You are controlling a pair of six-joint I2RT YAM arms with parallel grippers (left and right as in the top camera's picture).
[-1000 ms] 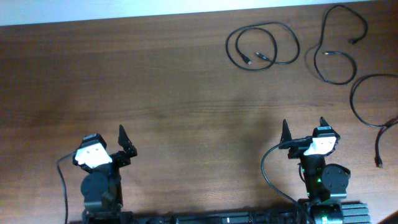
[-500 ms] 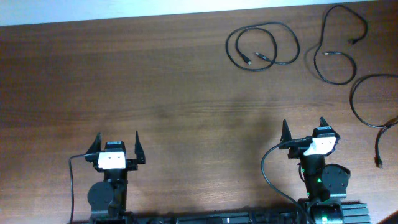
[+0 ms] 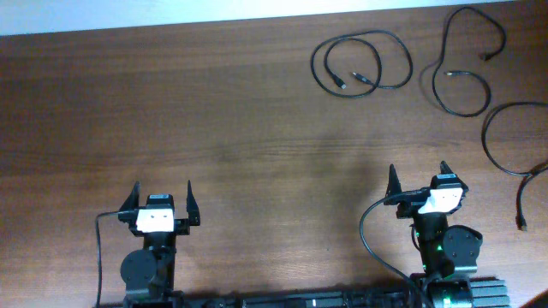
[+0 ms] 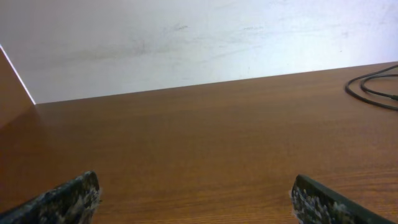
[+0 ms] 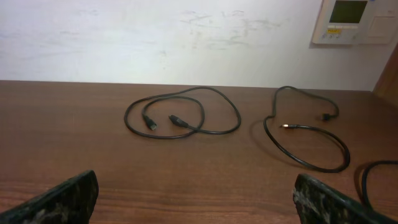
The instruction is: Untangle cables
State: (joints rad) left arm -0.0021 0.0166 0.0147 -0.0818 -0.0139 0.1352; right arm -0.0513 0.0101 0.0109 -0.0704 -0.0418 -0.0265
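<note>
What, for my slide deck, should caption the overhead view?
Three cables lie spread, far right; left gripper and right gripper open, empty.

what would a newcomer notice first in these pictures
Three thin black cables lie spread at the table's far right: a coiled one, a looser loop beside it, a third at the right edge. The left gripper and right gripper sit open and empty at the near edge.
</note>
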